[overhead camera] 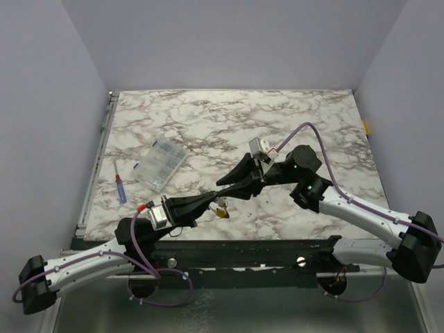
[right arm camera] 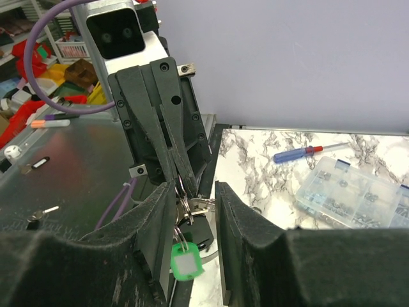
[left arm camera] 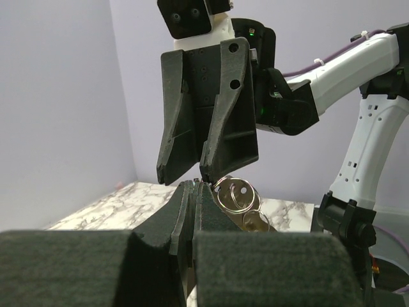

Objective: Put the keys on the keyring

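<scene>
My left gripper (overhead camera: 212,201) is shut on a silver metal keyring (left arm camera: 235,195), held above the table near its front edge. A metal key (left arm camera: 255,220) hangs from the ring. In the right wrist view a green plastic tag (right arm camera: 185,263) hangs below the rings (right arm camera: 185,206). From above a yellowish piece (overhead camera: 221,212) dangles under the fingertips. My right gripper (overhead camera: 226,186) is open, its jaws (right arm camera: 195,192) standing on either side of the left gripper's shut fingers (right arm camera: 163,141) and the rings. It does not hold anything.
A clear plastic compartment box (overhead camera: 161,165) lies left of centre from above, but at the right in the right wrist view (right arm camera: 351,195). A blue screwdriver with a red tip (overhead camera: 121,187) lies near the left edge. The dark front rail (overhead camera: 243,250) runs just below the grippers.
</scene>
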You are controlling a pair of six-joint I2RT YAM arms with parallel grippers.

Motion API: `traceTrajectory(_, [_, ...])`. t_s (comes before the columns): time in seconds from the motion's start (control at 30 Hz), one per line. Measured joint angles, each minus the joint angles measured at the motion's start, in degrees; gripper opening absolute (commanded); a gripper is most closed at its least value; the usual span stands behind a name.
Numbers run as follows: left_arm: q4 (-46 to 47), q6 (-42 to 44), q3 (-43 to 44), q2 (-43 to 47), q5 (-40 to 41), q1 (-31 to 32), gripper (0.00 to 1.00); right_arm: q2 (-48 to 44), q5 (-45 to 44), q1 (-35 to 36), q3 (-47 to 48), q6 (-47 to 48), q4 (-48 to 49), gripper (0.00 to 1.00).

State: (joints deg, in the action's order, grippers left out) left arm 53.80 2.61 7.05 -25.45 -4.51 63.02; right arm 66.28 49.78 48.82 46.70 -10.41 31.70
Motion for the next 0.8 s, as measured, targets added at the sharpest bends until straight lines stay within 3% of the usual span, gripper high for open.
traceTrajectory(0.1, [-0.11,0.02,0.0,0.02,0.07,-0.02,0.0,0.59,0.55,-0.02,0.09,-0.07,0.02,0.35])
traceTrajectory(0.47, [-1.2,0.39,-0.11,0.81,0.98,-0.02,0.0,1.44,2.27,-0.02,0.09,-0.35,0.9,0.19])
traceTrajectory(0.63, [-1.68,0.44,-0.13,1.22,1.38,0.0,0.0,1.84,2.93,-0.02,0.09,-0.55,1.29,0.3])
traceTrajectory(0.8, [-2.1,0.63,-0.42,1.55,1.55,0.0,0.0,1.88,3.15,-0.04,0.2,0.15,-0.15,0.34])
